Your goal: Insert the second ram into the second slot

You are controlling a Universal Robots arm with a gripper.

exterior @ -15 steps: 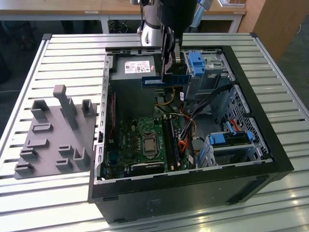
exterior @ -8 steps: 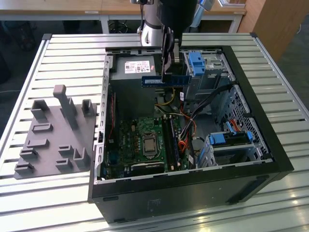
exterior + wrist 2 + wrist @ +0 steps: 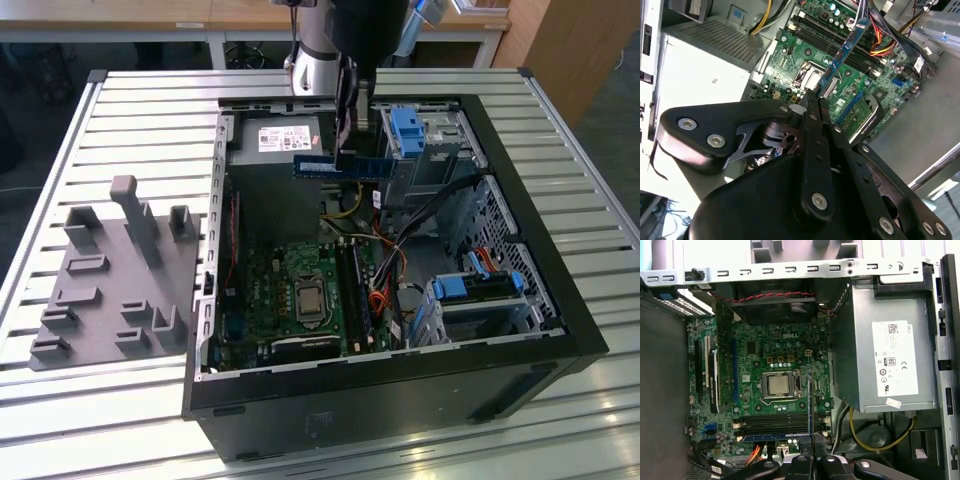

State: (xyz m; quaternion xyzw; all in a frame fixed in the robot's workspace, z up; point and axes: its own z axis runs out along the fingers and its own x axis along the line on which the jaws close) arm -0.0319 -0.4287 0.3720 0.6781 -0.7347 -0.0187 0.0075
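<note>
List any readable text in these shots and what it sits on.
Label on the power supply: print too small to read.
Label on the second ram, held in the gripper: too small to read.
White lettering on the motherboard: DELL.

Exterior view looked down on the open case (image 3: 380,400), both wrist views behind the gripper (image 3: 813,99), close, all shared the motherboard (image 3: 790,347).

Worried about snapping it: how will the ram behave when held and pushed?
Probably stiff: the ram juts level from the gripper without sagging. Likely light, being thin and flat. Seen edge-on in both wrist views it is very thin, so a skewed push might crack it.
</note>
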